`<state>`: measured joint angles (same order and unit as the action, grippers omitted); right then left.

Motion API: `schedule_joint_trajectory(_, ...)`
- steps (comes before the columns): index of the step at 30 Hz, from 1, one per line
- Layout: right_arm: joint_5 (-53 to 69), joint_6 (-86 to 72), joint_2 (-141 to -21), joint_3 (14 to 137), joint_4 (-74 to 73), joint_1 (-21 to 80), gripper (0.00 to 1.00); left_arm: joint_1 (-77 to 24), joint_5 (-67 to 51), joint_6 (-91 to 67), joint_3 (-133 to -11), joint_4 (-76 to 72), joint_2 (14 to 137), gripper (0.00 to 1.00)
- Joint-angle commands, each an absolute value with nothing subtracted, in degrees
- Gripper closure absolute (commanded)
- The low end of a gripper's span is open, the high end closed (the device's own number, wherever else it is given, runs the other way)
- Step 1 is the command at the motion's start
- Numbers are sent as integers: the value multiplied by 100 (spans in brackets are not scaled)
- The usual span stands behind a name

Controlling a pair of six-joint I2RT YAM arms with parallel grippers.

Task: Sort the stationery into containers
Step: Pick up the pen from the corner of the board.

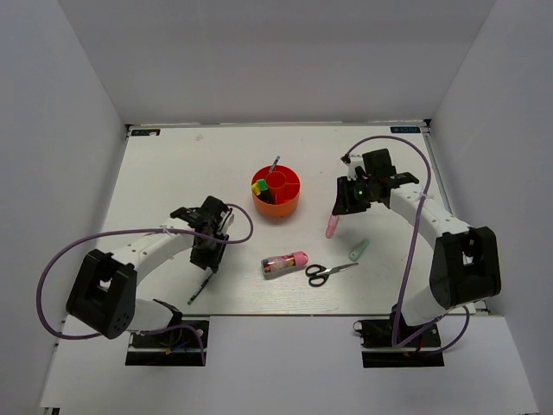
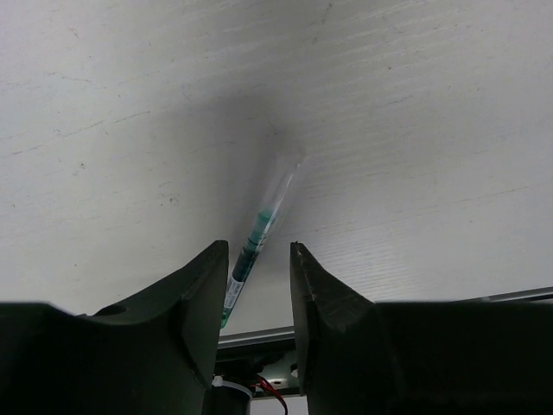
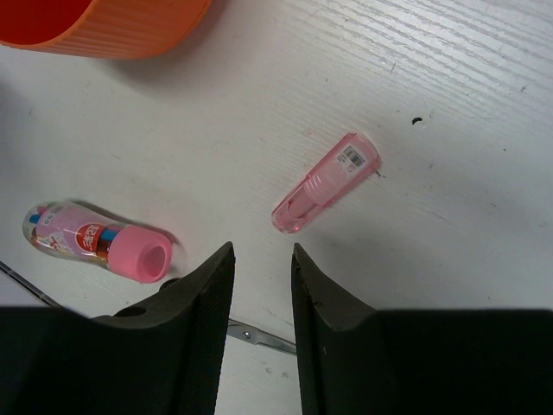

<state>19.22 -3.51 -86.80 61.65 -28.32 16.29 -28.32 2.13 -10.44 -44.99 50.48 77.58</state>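
Overhead shot first: orange organiser (image 1: 276, 207) is sitting dead centre, thin pen (image 1: 200, 289) is lying at its 7 o'clock by the left gripper (image 1: 210, 258), and pink tube (image 1: 332, 226) is lying at 4 o'clock just below the right gripper (image 1: 339, 206). Left wrist cam — jaws are standing apart, pen running between them, not pinched. Right wrist cam — jaws are hanging released too, gripping nothing, pink tube lying at their 1 o'clock, clear pink-capped tube (image 3: 95, 242) at 9.
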Motion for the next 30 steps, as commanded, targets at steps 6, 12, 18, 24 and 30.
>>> schedule_joint_trajectory(6,2100,-404,-8481,6126,-2698,1582,64,-2848,88,-932,-4535,4904,7989,53)
schedule_joint_trajectory(12,2153,-396,-8429,6117,-2716,1530,64,-2909,140,-940,-4482,5001,8016,53)
schedule_joint_trajectory(18,2206,-404,-8394,6117,-2742,1521,64,-2927,193,-940,-4289,5221,7814,58)
schedule_joint_trajectory(24,2276,-413,-8376,6117,-2707,1494,64,-2927,255,-861,-4192,5273,7883,59)
schedule_joint_trajectory(30,2312,-448,-8315,6109,-2698,1450,64,-2918,281,-765,-4192,5212,8112,64)
